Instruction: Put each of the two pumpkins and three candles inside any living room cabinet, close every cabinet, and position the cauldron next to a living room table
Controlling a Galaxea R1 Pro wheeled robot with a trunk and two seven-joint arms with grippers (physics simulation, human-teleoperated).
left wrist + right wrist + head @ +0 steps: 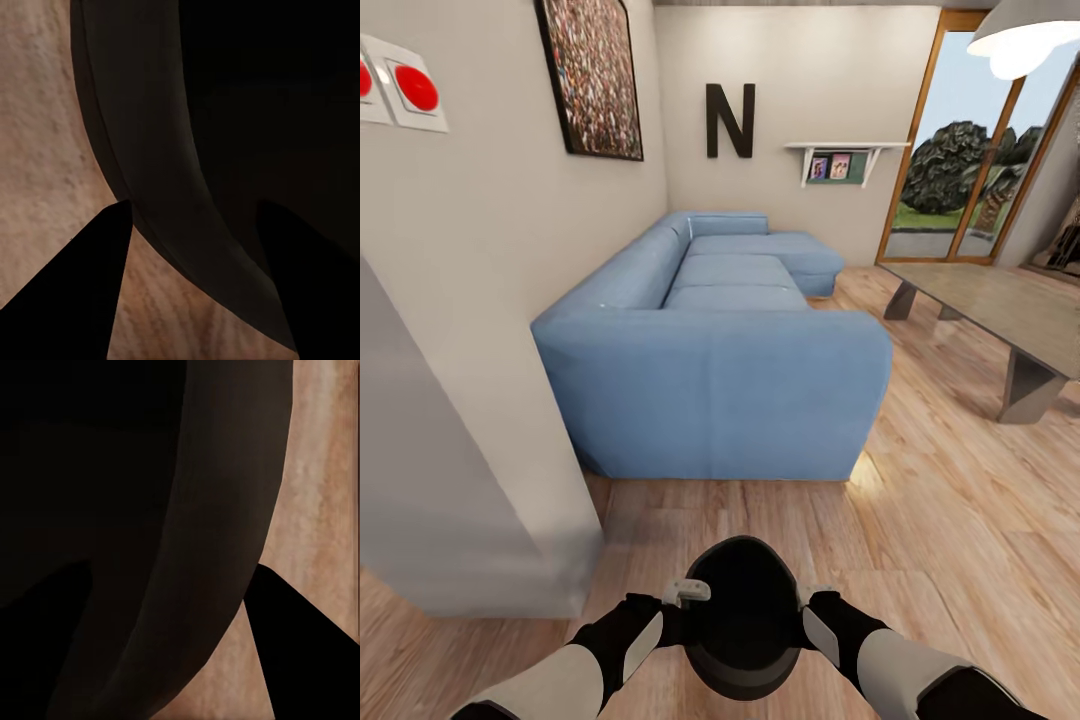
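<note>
Cauldron (742, 615) carried low in front of the trunk, over the plank floor (920, 520), mouth up, both arms on it. Left gripper (678, 612) at its left rim, right gripper (810, 615) at its right rim. In the left wrist view one of the fingers (75, 300) sits outside the black wall (161, 187), the other inside the mouth, so the fingers are clamped across the rim. The right wrist view shows the same straddle: one finger (300, 652) outside, one in the dark interior, wall (217, 547) between.

Blue sofa (710, 380) straight ahead, near. Stone-like-topped table (1010, 310) far right, well apart from the cauldron. Letter N (730, 120) on the far wall.

Progress, as judged: cauldron is in hand and in the living room but not yet beside the table; it needs carrying rightward and setting down next to a leg. No pumpkins, candles or cabinet in sight here, so their status cannot be told.
</note>
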